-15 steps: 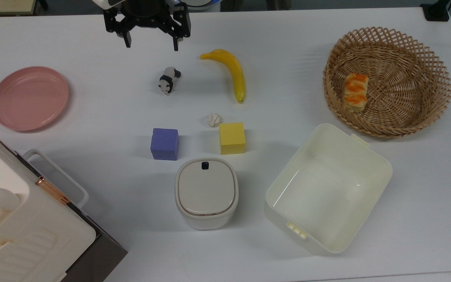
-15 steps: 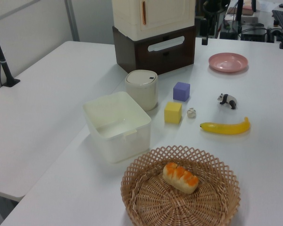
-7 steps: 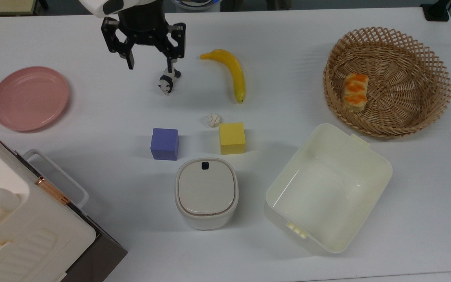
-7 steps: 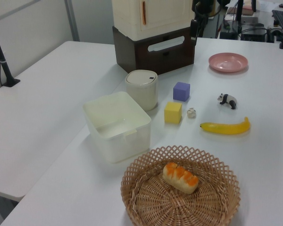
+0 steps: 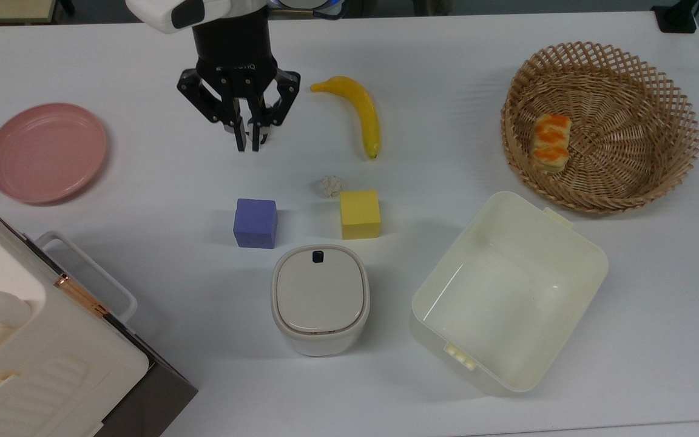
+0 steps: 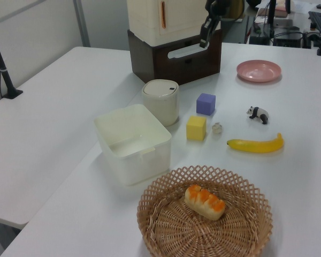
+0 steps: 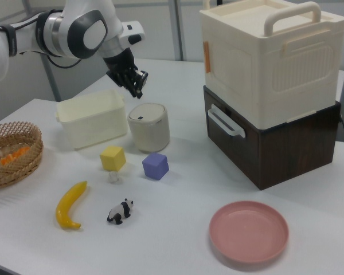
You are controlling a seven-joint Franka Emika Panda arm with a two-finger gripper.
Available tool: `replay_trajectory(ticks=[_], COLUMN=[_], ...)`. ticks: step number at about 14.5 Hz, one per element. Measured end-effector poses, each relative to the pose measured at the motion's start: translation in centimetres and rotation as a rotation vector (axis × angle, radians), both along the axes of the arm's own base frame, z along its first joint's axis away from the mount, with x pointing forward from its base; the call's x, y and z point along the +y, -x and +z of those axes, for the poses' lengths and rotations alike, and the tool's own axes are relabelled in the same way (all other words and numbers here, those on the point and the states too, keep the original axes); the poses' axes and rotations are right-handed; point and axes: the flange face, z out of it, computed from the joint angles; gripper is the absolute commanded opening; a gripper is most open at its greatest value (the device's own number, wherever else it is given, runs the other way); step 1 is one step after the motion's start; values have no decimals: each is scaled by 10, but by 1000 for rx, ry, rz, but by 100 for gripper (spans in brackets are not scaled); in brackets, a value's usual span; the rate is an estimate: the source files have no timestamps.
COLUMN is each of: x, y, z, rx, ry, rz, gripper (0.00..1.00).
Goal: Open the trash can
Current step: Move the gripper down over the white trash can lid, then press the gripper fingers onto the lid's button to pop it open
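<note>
Fingers of my gripper [image 5: 250, 145] are clenched together on nothing, raised above the bench [image 5: 446, 67]. My trash can [image 5: 320, 298], lid down, stands between the purple cube [image 5: 255, 223] and cream tub [image 5: 507, 291] in the top view.

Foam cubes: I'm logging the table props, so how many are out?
2. The purple cube sits just beyond the trash can, toward the top view's left; the yellow cube sits toward the top view's right, beside a small white ball.
</note>
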Motion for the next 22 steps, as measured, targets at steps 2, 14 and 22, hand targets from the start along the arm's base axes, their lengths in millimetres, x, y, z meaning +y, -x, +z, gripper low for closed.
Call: replay_trajectory(ticks=[2, 14, 22], x=[9, 108, 94], y=[-12, -82, -72], z=[4, -101, -159], rx=[-88, -352, -252], ry=[-11, -85, -49], rz=[-4, 57, 45], gripper=[17, 18, 16])
